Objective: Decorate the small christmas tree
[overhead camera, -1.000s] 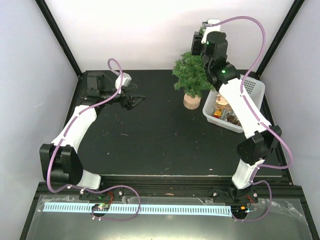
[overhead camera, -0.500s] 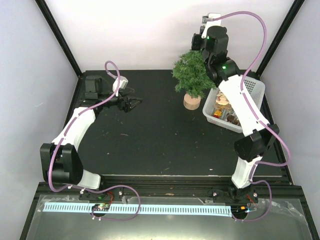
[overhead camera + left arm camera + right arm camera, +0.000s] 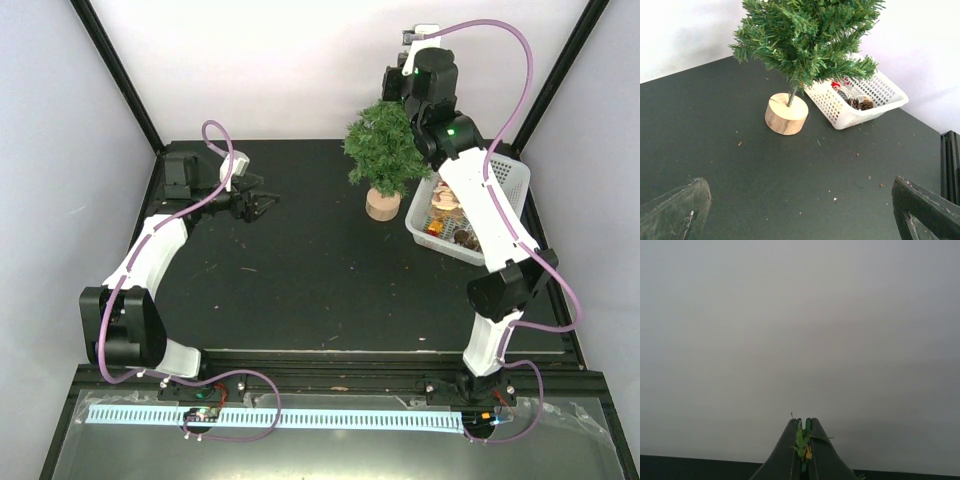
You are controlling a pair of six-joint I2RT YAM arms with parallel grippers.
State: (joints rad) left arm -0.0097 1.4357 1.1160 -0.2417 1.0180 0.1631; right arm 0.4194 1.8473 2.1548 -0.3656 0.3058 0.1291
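**Fingers Pinched High Behind the Tree, Other Hand Spread Wide**

My right gripper (image 3: 801, 421) was raised above the table (image 3: 300, 270), behind the crown of the small christmas tree (image 3: 385, 150), facing the pale back wall (image 3: 800, 330). Its two fingers (image 3: 785, 450) were pressed together, with a thin green-and-yellow scrap (image 3: 802, 444) caught in the seam between them. I could not tell what the scrap was.

The small christmas tree stood upright on its round wooden stump base (image 3: 383, 203) toward the back of the table, just right of centre. A white basket (image 3: 510, 175) lay just beside it on the right, close to the base but not touching it. My right arm (image 3: 480, 210) reached over that basket. From my left wrist I saw a pine cone (image 3: 863, 104) and something red (image 3: 835, 84) lying in it, partly hidden by the lower branches.

My left gripper (image 3: 258, 205) hung well above the far left of the table, well apart from the tree and pointed toward it. Its jaws were spread wide, one finger at each lower corner of the wrist view, holding nothing. Small crumbs (image 3: 740, 143) dotted the dark surface between it and the stump.
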